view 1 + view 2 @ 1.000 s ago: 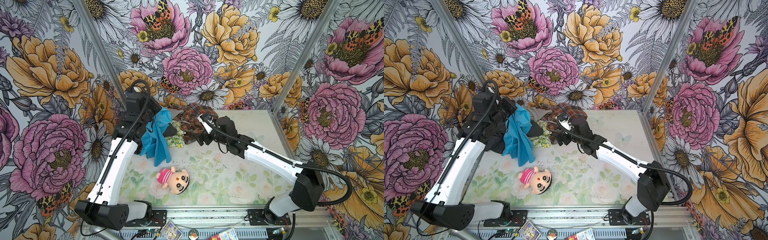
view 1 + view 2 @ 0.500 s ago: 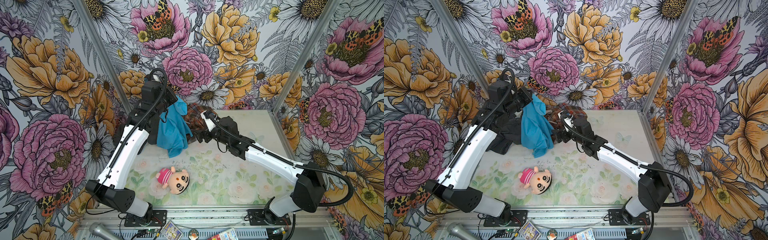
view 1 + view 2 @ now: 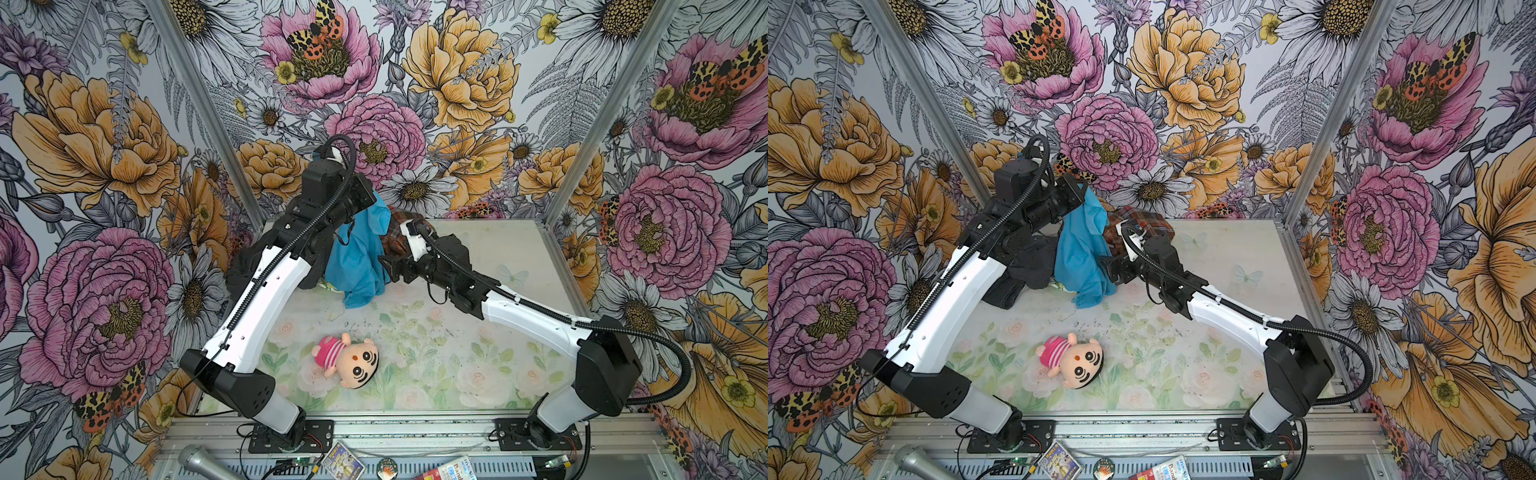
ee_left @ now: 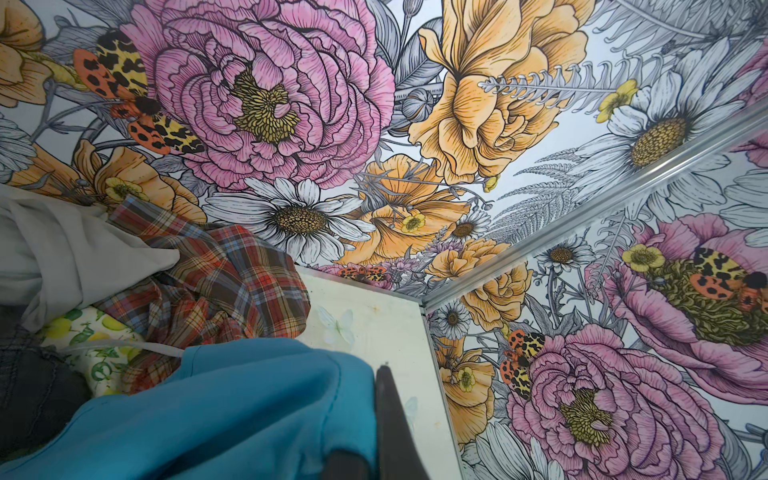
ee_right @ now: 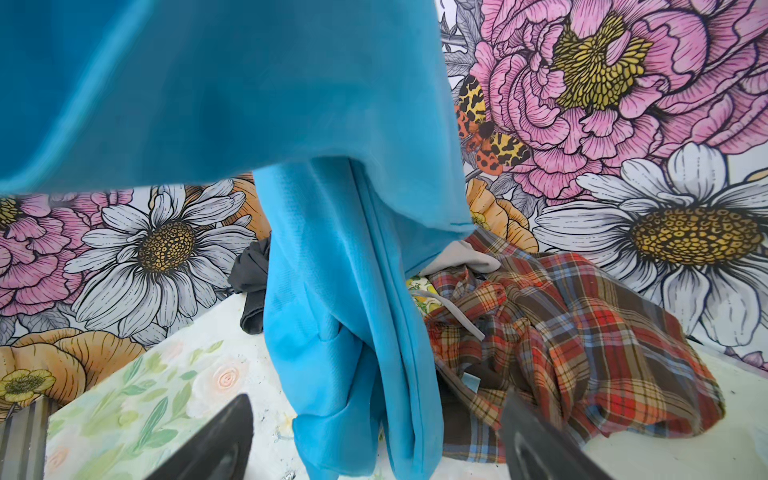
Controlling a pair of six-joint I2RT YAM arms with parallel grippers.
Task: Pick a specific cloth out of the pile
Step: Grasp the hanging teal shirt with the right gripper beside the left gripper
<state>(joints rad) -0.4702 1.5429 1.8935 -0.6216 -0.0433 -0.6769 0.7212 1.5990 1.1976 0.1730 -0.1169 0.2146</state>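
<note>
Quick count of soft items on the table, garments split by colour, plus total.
turquoise-blue cloth: 1
brown-orange plaid cloth: 1
dark grey garment: 1
light grey garment: 1
lemon-print cloth: 1
plush doll: 1
Total: 6

Three walls (image 3: pixel 457 83) close this booth in, papered with huge pink peonies, orange blooms, white daisies and spotted moths. Bare aluminium posts (image 3: pixel 590 137) run up the two back corners. The tabletop (image 3: pixel 457 361) wears a pale print of roses and green leaves, speckled with dark crumbs. An aluminium rail (image 3: pixel 415 428) edges the front. The light is soft and even.
</note>
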